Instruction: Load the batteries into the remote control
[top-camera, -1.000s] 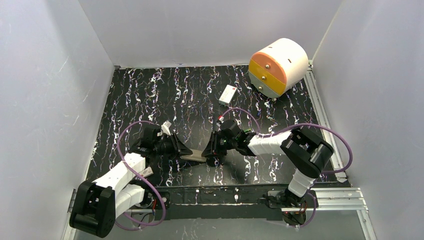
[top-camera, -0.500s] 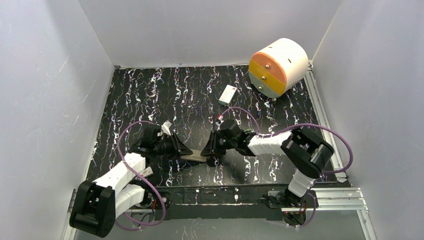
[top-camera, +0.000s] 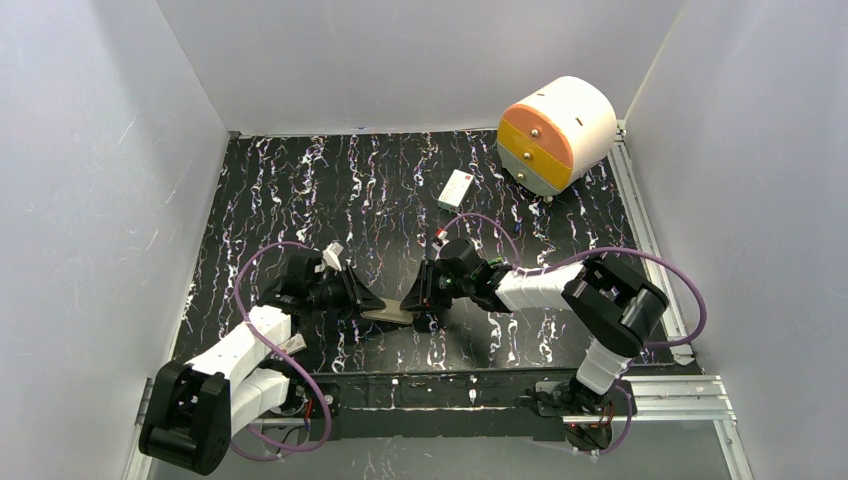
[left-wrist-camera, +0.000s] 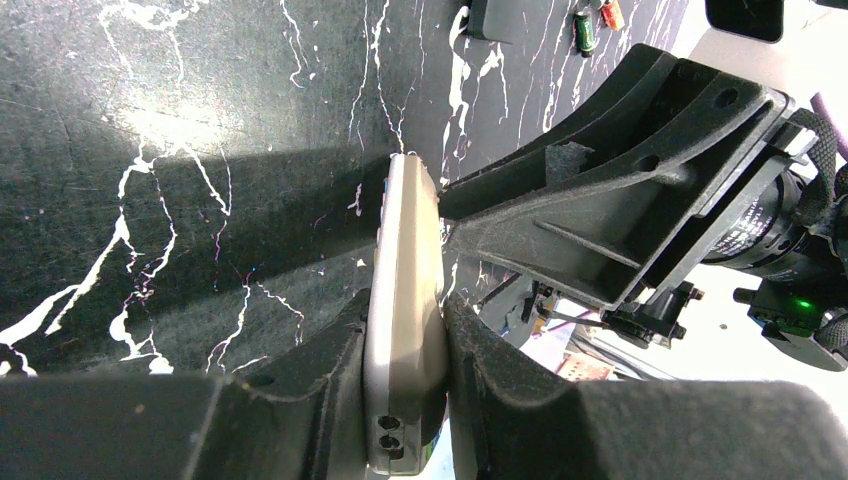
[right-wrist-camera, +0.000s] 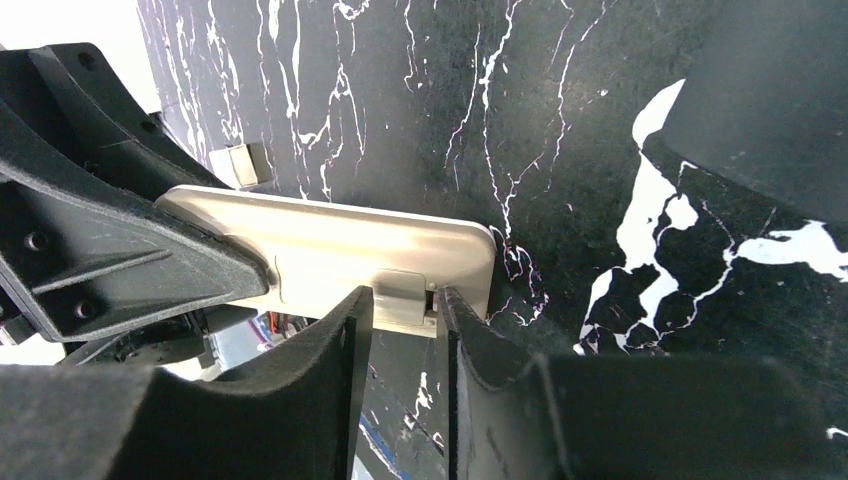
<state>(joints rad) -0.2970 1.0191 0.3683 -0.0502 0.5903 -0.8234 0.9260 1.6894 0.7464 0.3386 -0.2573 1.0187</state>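
**Remote gripped at one end, bay cover not yet off**

The remote (right-wrist-camera: 330, 250) is held over the counter (right-wrist-camera: 560, 120) between the two arms, beige back turned to the right wrist view. One end is pinched edge-on by the left tool (left-wrist-camera: 403, 330). The latch of the bay cover is between the part-open fingers of the right tool (right-wrist-camera: 405, 300). Over the last second almost nothing has shifted; only the right tool has crept slightly leftward. The cover is judged still shut, so the batteries (left-wrist-camera: 585, 28), lying well apart, cannot yet be loaded
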